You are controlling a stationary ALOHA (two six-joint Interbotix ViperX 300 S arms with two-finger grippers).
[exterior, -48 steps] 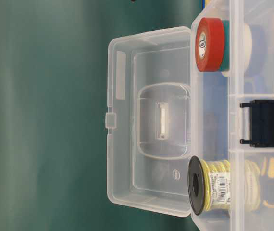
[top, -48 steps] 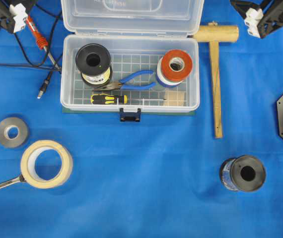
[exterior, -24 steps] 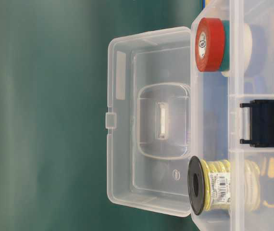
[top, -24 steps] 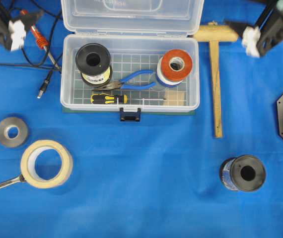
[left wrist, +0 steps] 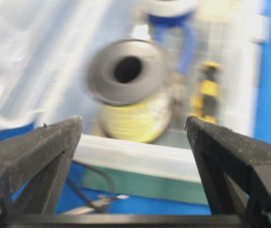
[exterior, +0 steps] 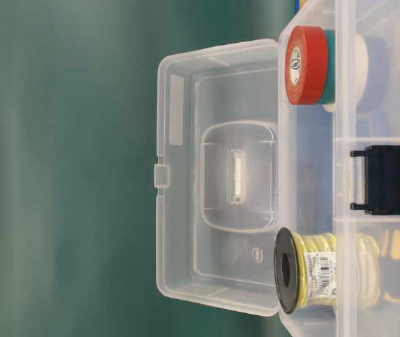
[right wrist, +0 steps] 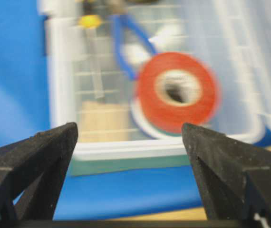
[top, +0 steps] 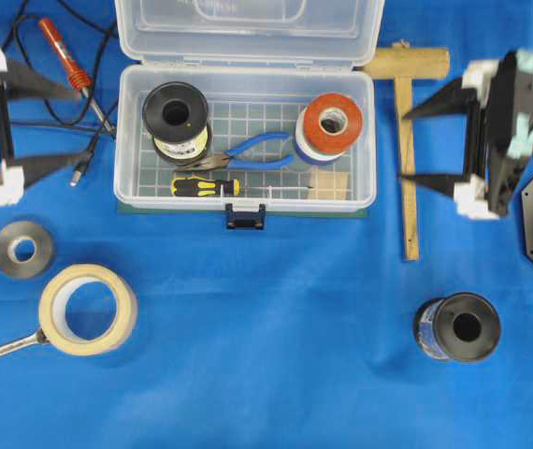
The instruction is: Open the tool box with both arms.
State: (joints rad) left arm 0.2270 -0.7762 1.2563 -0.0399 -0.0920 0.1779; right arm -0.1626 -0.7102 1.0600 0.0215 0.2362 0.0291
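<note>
The tool box point(top: 341, 201) stands at the top middle of the blue cloth with its clear lid point(top: 248, 28) swung back and its dark blue latch point(top: 246, 218) hanging at the front. Inside lie a yellow wire spool point(top: 175, 117), blue pliers, a screwdriver and red tape point(top: 332, 122). My left gripper point(top: 78, 124) is open, left of the box, fingers pointing at it and touching nothing. My right gripper point(top: 401, 147) is open at the box's right side, over the mallet handle. In the wrist views each open gripper point(left wrist: 133, 124) point(right wrist: 130, 128) frames the box rim point(left wrist: 140, 159) point(right wrist: 126, 148).
A wooden mallet point(top: 405, 196) lies right of the box. A red-handled soldering iron point(top: 65, 56) and its cable lie at the top left. A grey tape roll point(top: 21, 249), masking tape point(top: 89, 309), a wrench point(top: 0, 351) and a black spool point(top: 461, 327) sit nearer the front.
Both grippers have come down from the top corners to the box's left and right sides, turning their open fingers toward it. The box and its lid have not moved.
</note>
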